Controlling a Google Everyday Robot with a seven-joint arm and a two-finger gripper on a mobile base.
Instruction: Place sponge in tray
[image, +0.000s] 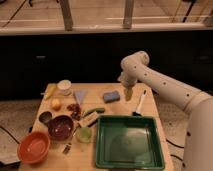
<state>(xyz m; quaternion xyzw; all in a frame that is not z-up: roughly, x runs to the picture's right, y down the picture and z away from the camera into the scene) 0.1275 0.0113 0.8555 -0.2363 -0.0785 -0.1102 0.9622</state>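
Approach phase here: the pincer hangs just right of the sponge, jaws spread wide and nothing in them. The sponge lies flat on the table, back of centre, apart from the tray, which sits nearer the front edge. No grab yet. The next move, I'd say, calls for a short shift left and a drop over the pad, then a lift and carry forward to the tray. The sponge's long axis runs roughly left to right across the table, right end angled slightly toward the far side, so the jaws should close across its short width.
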